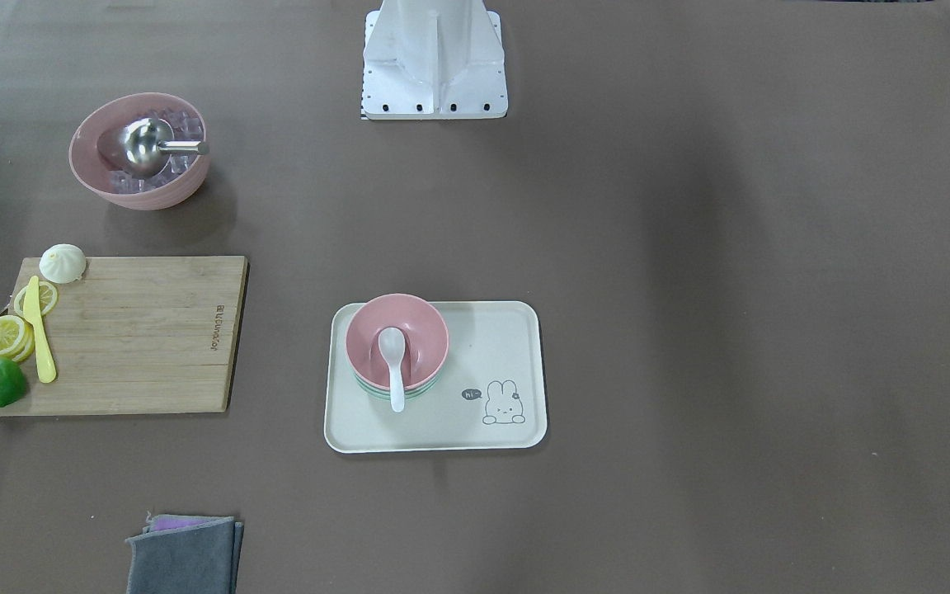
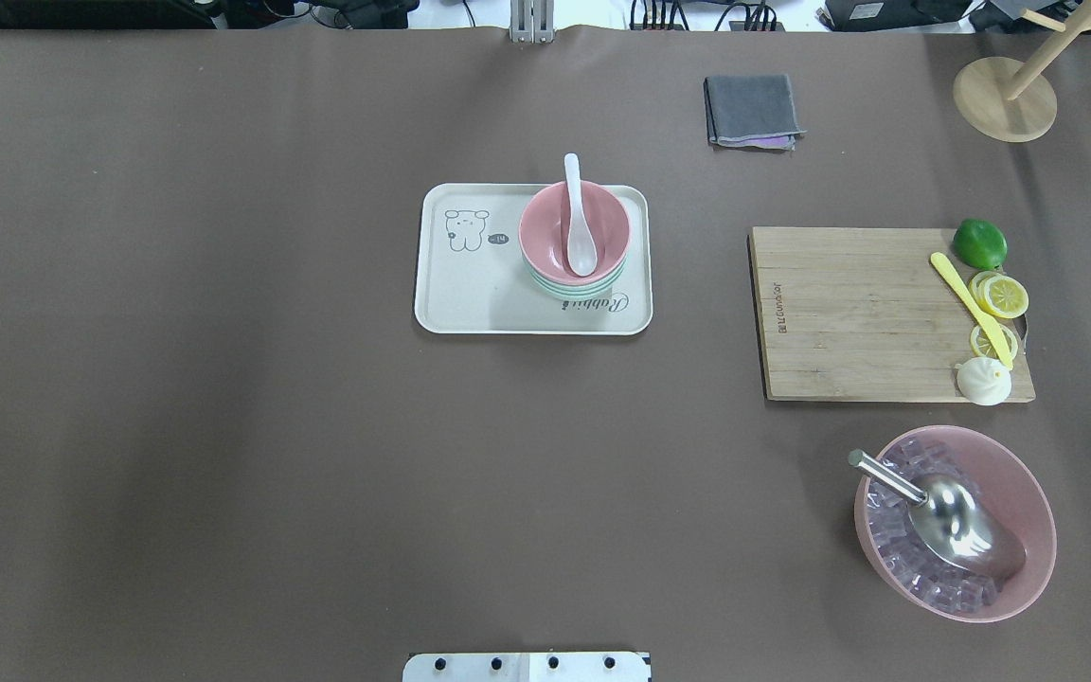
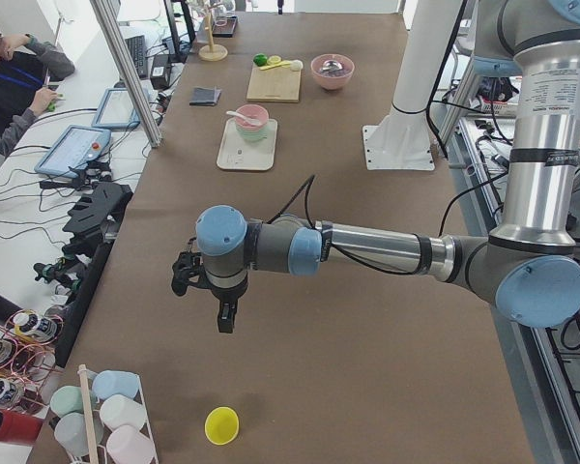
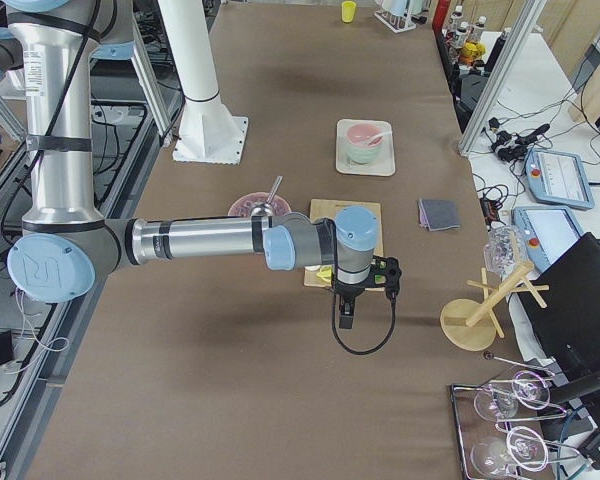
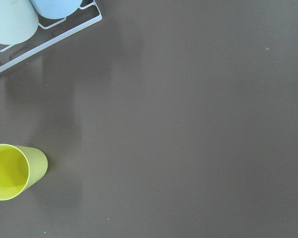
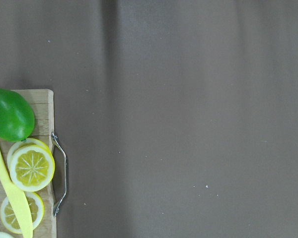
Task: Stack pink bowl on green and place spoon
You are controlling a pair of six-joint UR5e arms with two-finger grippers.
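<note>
Stacking looked finished: pink bowl (image 1: 397,334) sat nested on green bowl (image 2: 572,288) on tray (image 1: 496,330) at centre frame, with spoon (image 1: 393,355) resting inside, handle over the rim. Nothing seemed left to do. Left gripper (image 3: 225,319) and right gripper (image 4: 347,318) hung well apart from the tray, seen only in the side views, so I could not tell whether either was open or closed.

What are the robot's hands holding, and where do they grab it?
Nothing, it seems. The spoon lies in the stacked pink bowl, away from both arms, and nothing shows in the left gripper or the right gripper.
</note>
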